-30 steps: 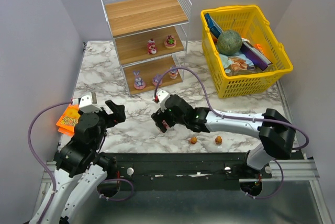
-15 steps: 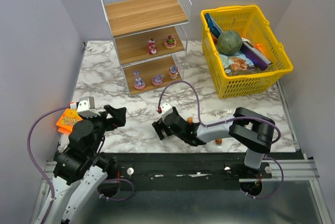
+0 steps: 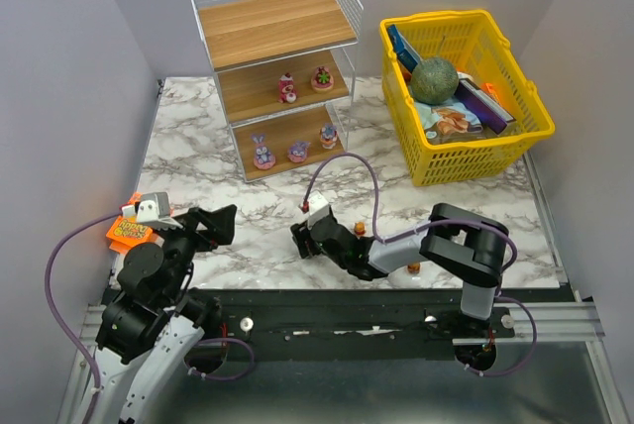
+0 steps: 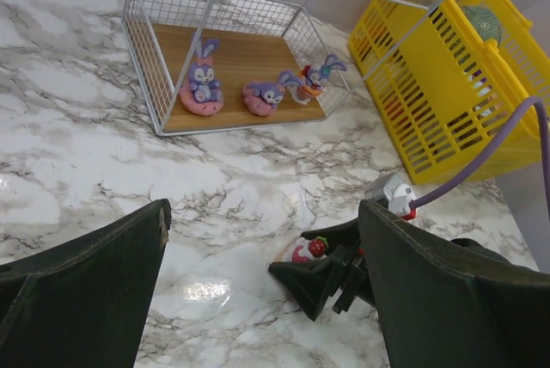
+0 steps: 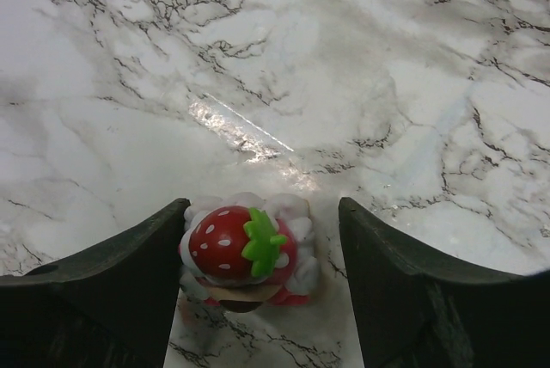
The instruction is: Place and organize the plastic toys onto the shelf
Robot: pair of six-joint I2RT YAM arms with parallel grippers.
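A white marble-patterned table (image 3: 198,147) with grey veins fills the top view. At upper centre stands the shelf (image 3: 272,23), a white wire frame with three smooth brown wooden boards. Its middle board holds two red-pink toys (image 3: 287,89), and its bottom board holds three pink-purple bunny toys (image 4: 204,84) in a row. In the left wrist view the leftmost bunny sits upright with its ears pointing up, while the other two lean lower. Lower centre of the top view, the right gripper (image 3: 300,238) reaches leftward, low over the table. Its dark fingers (image 5: 94,299) are spread to either side of a strawberry toy (image 5: 241,248), which stands on the marble. The left finger is very close to the toy and the right finger stands clear of it. This toy is glossy and rounded. Its red, white-dotted strawberry faces up, the green leaf points toward the frame's right, and from above it shows no clear long axis. Two small orange toys (image 3: 412,267) lie on the table beside the right arm. At lower left, the left gripper (image 3: 213,221) is raised with its fingers wide apart and empty. A flat orange packet (image 3: 127,231) lies beside it. At upper right sits a yellow plastic lattice basket (image 3: 495,28) holding a mottled green ball (image 3: 434,78).
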